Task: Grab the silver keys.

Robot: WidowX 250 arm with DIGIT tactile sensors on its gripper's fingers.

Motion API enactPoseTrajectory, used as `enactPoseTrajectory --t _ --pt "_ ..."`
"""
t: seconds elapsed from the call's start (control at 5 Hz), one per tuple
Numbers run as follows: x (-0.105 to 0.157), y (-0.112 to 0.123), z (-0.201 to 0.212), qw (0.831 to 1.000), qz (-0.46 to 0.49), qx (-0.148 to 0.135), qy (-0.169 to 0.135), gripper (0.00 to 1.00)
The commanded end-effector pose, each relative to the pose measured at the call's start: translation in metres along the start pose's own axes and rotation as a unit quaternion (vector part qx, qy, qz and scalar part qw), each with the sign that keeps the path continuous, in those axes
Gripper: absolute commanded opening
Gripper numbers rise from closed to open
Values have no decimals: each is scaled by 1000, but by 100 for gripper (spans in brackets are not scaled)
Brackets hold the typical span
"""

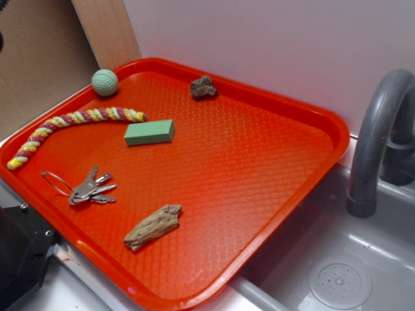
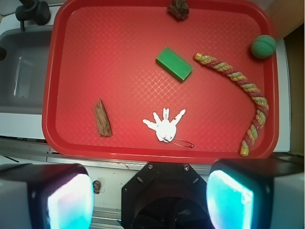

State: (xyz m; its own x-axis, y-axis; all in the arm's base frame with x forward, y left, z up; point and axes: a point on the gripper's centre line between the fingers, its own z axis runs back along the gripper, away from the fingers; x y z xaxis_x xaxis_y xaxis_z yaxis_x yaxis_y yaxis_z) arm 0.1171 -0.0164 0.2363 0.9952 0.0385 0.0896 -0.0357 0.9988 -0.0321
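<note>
The silver keys lie fanned out on a thin wire ring near the left front edge of the red tray. From the wrist view the keys glare white, low on the tray and close to its near rim. My gripper hangs high above the counter edge, off the tray, with its two pads wide apart and nothing between them. It is open. The gripper does not show in the exterior view.
On the tray lie a green block, a striped rope toy, a green ball, a dark rock and a piece of wood. A grey sink with faucet borders the tray's right side.
</note>
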Motion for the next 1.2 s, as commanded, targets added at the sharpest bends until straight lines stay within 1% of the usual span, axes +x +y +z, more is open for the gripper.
enactPoseTrajectory --t 0.0,0.2,0.4,0.6,0.8,1.0 --pt "0 0 0 1000 0 0 0 100" --pt "20 17 -10 995 -96 -11 25 100" --pt "26 35 -29 982 -180 -6 57 100" --pt "19 53 -61 949 -300 -11 94 100" --pt "12 49 -75 904 -416 -15 100 100" --pt "12 49 -75 904 -416 -15 100 100"
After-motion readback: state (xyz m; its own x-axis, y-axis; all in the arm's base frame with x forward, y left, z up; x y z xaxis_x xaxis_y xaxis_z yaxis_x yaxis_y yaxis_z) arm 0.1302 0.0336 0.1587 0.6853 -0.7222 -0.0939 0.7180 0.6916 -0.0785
